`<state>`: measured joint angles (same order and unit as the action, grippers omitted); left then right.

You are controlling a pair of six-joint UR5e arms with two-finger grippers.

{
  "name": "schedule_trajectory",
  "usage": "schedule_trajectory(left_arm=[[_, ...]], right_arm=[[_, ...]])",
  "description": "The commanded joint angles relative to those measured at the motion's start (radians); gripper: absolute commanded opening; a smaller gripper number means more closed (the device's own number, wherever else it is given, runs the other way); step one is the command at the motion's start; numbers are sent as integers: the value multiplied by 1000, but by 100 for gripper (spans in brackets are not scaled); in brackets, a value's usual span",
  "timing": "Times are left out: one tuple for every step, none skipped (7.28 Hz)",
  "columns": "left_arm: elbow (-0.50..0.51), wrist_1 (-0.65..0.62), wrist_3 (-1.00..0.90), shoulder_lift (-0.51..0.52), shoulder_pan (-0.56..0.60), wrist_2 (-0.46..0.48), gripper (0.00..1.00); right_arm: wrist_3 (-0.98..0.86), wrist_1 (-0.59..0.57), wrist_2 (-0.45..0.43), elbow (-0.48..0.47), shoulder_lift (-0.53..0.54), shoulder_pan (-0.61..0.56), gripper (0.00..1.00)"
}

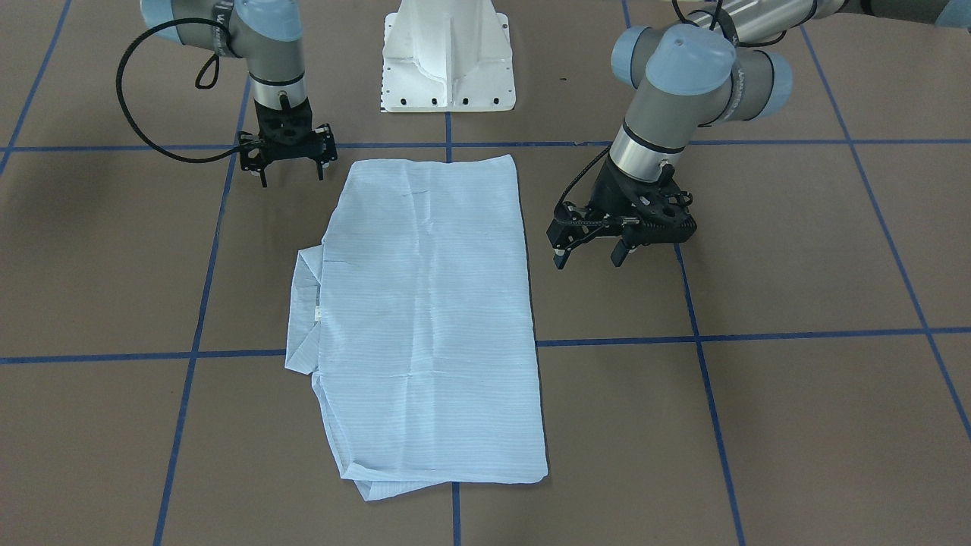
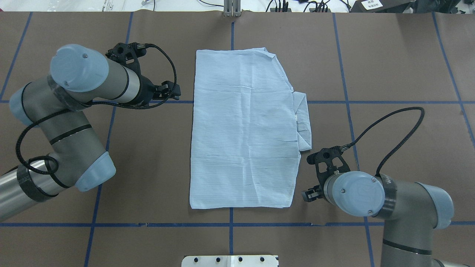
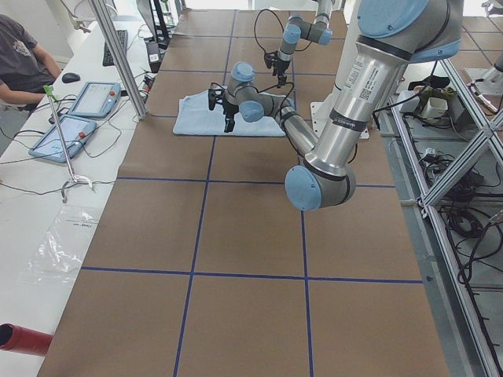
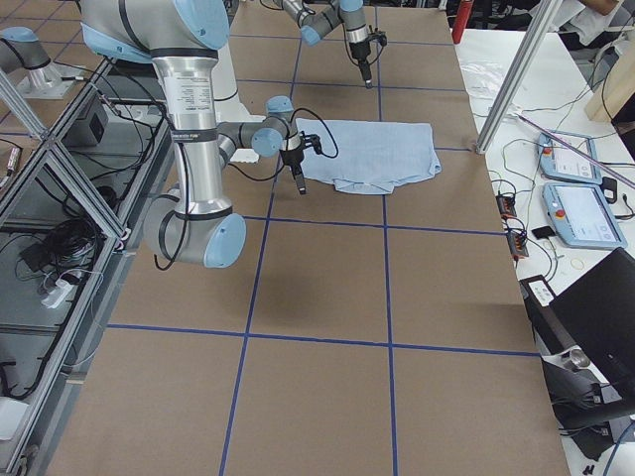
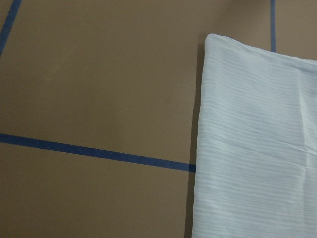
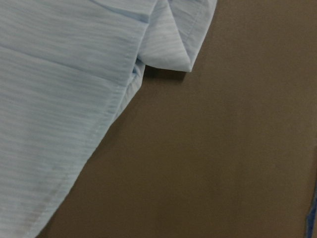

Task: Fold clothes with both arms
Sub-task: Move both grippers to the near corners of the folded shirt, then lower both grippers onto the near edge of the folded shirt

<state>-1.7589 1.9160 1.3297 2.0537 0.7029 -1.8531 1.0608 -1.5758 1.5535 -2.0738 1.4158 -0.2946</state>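
The light blue shirt (image 1: 432,318) lies flat on the brown table, folded into a long rectangle (image 2: 243,129), with its collar (image 2: 302,122) sticking out on my right side. My left gripper (image 1: 588,258) is open and empty, raised above the table just beside the shirt's left edge (image 2: 159,79). My right gripper (image 1: 292,178) is open and empty, raised beside the shirt's near right part, close to the collar (image 2: 315,178). The left wrist view shows the shirt's far left corner (image 5: 252,148), the right wrist view the collar tip (image 6: 168,44). No fingers show in either wrist view.
The white pedestal base (image 1: 447,61) stands at the table's near edge by the robot. Blue tape lines (image 2: 371,102) cross the brown table. An operator (image 3: 23,63) and tablets (image 3: 78,118) are at the far side, beyond a metal post (image 3: 118,55).
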Motion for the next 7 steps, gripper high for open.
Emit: schedule_trajectory(left_arm=[[16, 32, -4, -1, 0, 2, 100], [16, 38, -3, 3, -2, -1, 100], [7, 38, 3, 3, -40, -14, 100], [-8, 35, 94, 2, -60, -49, 100], [-48, 31, 197, -7, -131, -32, 100], [-51, 29, 279, -7, -220, 24, 100], [-51, 25, 340, -7, -300, 87, 100]], right_arm=[[-13, -1, 46, -26, -58, -59, 100], [-13, 3, 89, -31, -83, -86, 100], [-1, 13, 108, -34, -98, -93, 100], [10, 11, 123, -38, -121, -95, 100], [43, 13, 158, -42, -121, -95, 100], [130, 16, 160, -51, -123, -92, 100], [171, 64, 163, -52, -118, -94, 100]])
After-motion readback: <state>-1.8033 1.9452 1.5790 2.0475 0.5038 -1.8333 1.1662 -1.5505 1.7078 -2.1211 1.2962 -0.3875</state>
